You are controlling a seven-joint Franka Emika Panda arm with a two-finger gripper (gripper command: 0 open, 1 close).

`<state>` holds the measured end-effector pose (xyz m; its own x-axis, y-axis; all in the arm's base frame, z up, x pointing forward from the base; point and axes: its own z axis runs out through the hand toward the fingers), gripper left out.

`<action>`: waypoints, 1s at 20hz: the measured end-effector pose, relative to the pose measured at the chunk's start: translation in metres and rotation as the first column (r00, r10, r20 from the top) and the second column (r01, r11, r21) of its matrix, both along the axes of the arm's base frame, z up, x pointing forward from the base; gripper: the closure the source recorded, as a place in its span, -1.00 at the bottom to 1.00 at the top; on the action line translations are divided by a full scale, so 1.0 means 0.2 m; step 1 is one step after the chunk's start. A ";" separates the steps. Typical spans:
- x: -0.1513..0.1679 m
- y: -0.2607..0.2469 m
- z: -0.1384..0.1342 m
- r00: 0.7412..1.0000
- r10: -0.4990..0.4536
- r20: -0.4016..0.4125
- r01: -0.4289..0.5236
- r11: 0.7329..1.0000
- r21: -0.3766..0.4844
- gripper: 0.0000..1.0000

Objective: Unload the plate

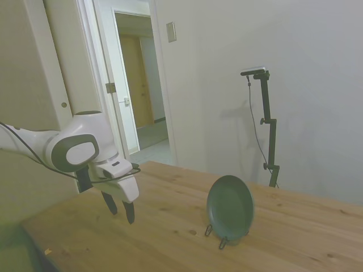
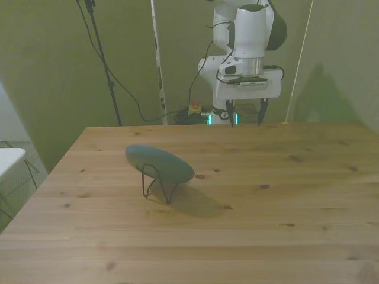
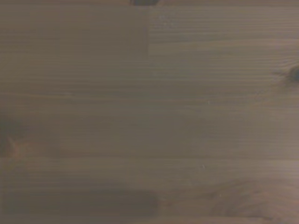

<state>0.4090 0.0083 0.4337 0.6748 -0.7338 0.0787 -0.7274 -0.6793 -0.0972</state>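
Note:
The round dark grey-green plate [image 1: 229, 208] [image 2: 160, 163] stands tilted on edge in a thin black wire stand [image 1: 218, 235] [image 2: 156, 184] on the wooden table [image 1: 170, 238] [image 2: 266, 225]. My gripper [image 1: 121, 210] [image 2: 245, 119] hangs open and empty above the table, well apart from the plate, toward the front view's upper right of it. Its dark fingers [image 2: 261, 112] point down. The wrist view holds only blurred wood grain [image 3: 149, 112].
In the side view an open doorway [image 1: 139, 90] and a white wall lie behind the table. In the front view cables and thin poles [image 2: 106, 71] stand behind the far edge, and a white surface edge [image 2: 9, 158] shows at the left.

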 end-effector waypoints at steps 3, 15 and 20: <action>0.00 -0.03 0.00 1.000 -0.016 0.001 0.016 1.000 -0.010 -1.00; 0.22 -0.57 0.33 0.967 -0.242 0.085 0.245 0.969 -0.030 -1.00; 0.42 -0.85 0.41 0.944 -0.322 0.076 0.325 0.946 -0.019 -1.00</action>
<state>0.4920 -0.1613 0.5156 0.3933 -0.9080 0.1442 -0.9004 -0.4121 -0.1394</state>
